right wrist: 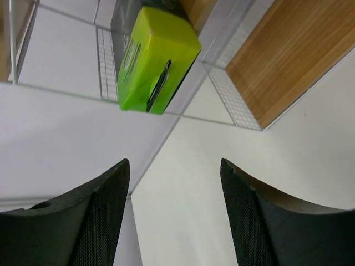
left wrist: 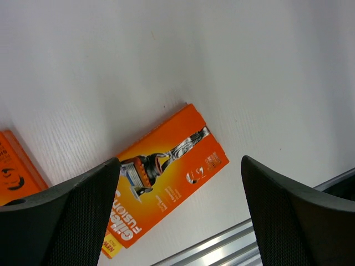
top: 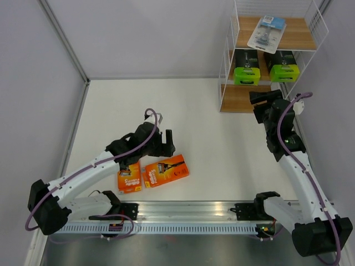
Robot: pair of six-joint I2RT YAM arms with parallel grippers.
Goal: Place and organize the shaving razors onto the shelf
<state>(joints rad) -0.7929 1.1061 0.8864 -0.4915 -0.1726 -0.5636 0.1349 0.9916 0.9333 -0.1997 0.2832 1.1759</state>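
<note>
Razors not yet on the shelf point(top: 302, 34) were two orange cards. One card point(left wrist: 166, 183) lay flat on the table point(left wrist: 249, 66) directly beneath the left gripper point(left wrist: 178, 160), showing between its fingers point(left wrist: 72, 221). Those fingers were spread wide and held nothing. The other card point(left wrist: 16, 166) lay just outside one finger, close beside the first.

The first card would probably handle as light and fairly stiff. It looked thin and glossy, so likely slippery, and lying flush on the table it offered little edge to catch. The best hold seemed to be across its short width, on the two long edges near the middle. It sat askew to the line of the fingers, so a wrist turn looked necessary.

It was bright orange fading to yellow, with a pictured chrome-handled razor and white lettering.

The right gripper point(top: 265, 97) hung just in front of the shelf, released and empty. Two black boxes point(top: 247, 72) with lime-green ends sat on the middle board just above and ahead of it. A clear blister point(top: 267, 30) lay on the top board, farther up.
</note>
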